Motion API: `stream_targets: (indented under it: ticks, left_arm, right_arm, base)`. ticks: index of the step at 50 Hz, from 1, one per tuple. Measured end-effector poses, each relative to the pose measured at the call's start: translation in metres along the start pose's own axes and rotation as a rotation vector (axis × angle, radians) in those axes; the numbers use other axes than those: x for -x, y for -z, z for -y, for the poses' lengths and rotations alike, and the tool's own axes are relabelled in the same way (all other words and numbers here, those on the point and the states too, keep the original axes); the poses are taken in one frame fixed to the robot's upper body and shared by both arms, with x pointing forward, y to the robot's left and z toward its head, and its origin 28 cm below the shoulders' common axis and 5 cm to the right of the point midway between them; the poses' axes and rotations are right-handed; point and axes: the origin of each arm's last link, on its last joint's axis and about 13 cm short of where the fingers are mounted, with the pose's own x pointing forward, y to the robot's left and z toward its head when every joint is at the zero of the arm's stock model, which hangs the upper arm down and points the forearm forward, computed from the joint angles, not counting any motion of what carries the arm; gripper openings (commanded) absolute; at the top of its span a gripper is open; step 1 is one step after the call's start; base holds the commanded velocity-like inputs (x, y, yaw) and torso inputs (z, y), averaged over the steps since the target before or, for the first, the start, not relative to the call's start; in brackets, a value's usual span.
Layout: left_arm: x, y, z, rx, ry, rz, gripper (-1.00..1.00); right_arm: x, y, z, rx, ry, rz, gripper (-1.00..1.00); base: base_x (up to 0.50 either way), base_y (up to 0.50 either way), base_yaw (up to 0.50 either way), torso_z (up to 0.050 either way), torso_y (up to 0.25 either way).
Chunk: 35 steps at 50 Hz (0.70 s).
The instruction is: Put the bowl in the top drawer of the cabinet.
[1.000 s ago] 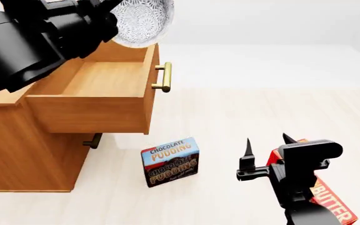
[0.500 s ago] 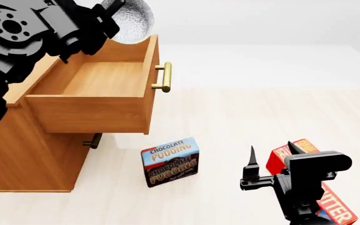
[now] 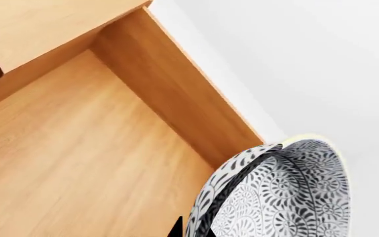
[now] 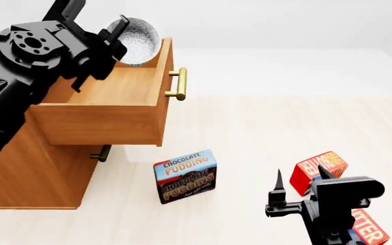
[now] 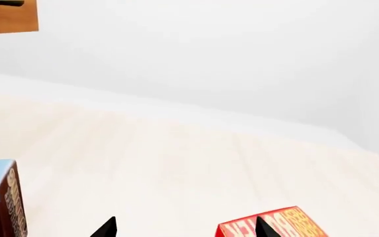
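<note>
Bowl (image 4: 138, 42): one, patterned white and grey, tipped up on its edge, its hollow facing the head camera and its rim standing nearly upright; round, so no long axis.
Bowl's place: above the far right corner of the top drawer (image 4: 100, 109), near the drawer's front panel; the left wrist view shows it hanging over that corner, with the patterned inside turned toward the wall.
Left gripper (image 4: 114, 43): clamped on the bowl's rim, one black finger (image 3: 239, 170) lying across the rim.
Top drawer: one, pulled well out of the cabinet (image 4: 19, 173), its wooden floor bare where visible, its brass handle (image 4: 179, 84) facing right in the head view.
Lower drawer: one, closed, only a dark handle (image 4: 102, 153) showing under the top drawer.
Right gripper (image 4: 298, 184): low over the floor (image 4: 271, 127), fingers spread apart, holding nothing.
Boxes: two on the floor, a chocolate pudding box (image 4: 185, 175) standing in front of the cabinet and a red butter box (image 4: 325, 176) just behind the right gripper, well apart from each other.
</note>
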Motion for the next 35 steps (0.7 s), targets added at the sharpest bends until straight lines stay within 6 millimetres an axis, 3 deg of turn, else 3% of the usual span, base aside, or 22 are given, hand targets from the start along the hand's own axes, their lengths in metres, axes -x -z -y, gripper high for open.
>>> stream_targets:
  ticks: [35]
  left_arm:
    - [-0.02,0.015,-0.02,0.134,-0.16,0.015,-1.0]
  right_arm:
    - [0.004,0.011,0.003,-0.002,0.007,-0.023,1.0]
  base:
    - [0.0,0.0,0.0,0.0,0.0]
